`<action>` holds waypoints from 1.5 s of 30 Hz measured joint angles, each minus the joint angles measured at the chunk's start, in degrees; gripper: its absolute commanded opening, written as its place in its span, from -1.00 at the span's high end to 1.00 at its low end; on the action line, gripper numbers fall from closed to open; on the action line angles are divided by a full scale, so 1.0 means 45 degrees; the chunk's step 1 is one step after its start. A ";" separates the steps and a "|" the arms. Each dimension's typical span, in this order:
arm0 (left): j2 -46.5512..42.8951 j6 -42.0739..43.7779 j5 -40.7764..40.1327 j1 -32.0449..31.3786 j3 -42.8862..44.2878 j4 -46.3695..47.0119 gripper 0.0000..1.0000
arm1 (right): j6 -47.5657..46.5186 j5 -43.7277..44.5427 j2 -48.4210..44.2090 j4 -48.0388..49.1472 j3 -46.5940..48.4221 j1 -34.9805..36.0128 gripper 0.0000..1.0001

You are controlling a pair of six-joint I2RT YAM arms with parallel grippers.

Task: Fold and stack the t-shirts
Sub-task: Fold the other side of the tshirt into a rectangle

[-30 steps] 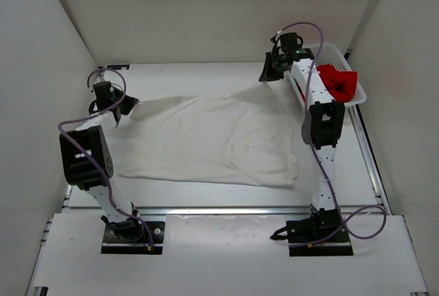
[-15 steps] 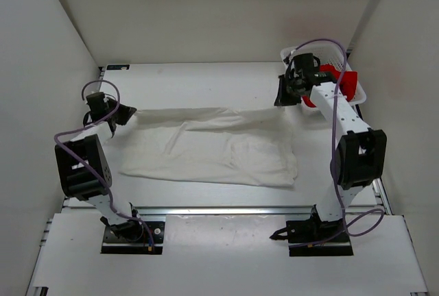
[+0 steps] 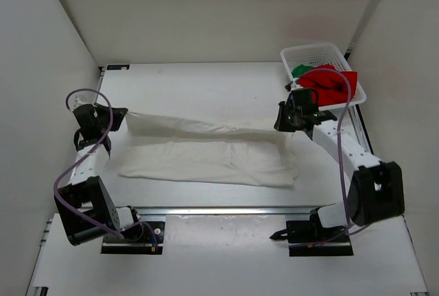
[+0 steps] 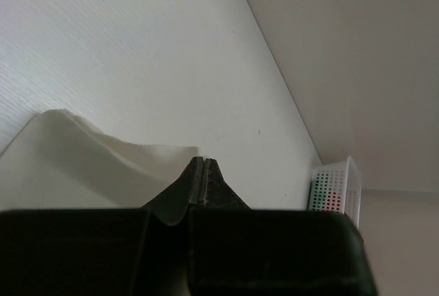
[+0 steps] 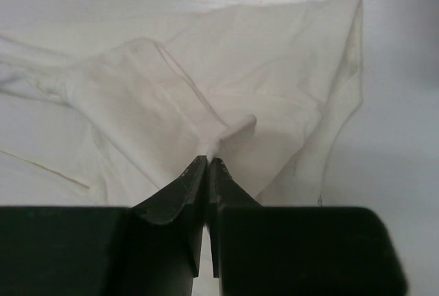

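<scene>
1. White t-shirt (image 3: 206, 159) was seen spread across the middle of the counter (image 3: 206, 83). Its far edge was lifted and stretched into a taut band between the two arms, while its near part lay flat.
2. The left fingers (image 3: 121, 116) were pressed together on the band's left corner. The right fingers (image 3: 280, 122) were clamped on a pinch of cloth at its right end.
3. The first fold was judged to be only under way: no shirt was folded yet and no stack was begun.
4. The red t-shirt (image 3: 330, 83) and green t-shirt (image 3: 300, 71) were found bunched in the white mesh basket (image 3: 312, 51) at the far right corner.
5. Bare counter was seen beyond the shirt and along its near side. Walls were seen at the left, back and right. The basket stood near the right arm, so room there was judged tight.
</scene>
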 measured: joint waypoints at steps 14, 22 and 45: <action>-0.1715 0.0481 -0.0466 0.0942 -0.2637 -0.0262 1.00 | 0.2011 0.1501 -0.5251 0.2691 -0.6314 0.1399 0.96; -0.1651 0.0476 -0.0869 0.1103 -0.3206 -0.0403 0.38 | 0.3385 0.1379 -0.7538 0.3167 -0.9534 0.0991 0.48; 0.0937 0.0272 -0.1418 -0.4124 -0.3385 0.1695 0.86 | 0.1384 0.0194 0.0835 0.4750 -0.2511 0.3143 0.33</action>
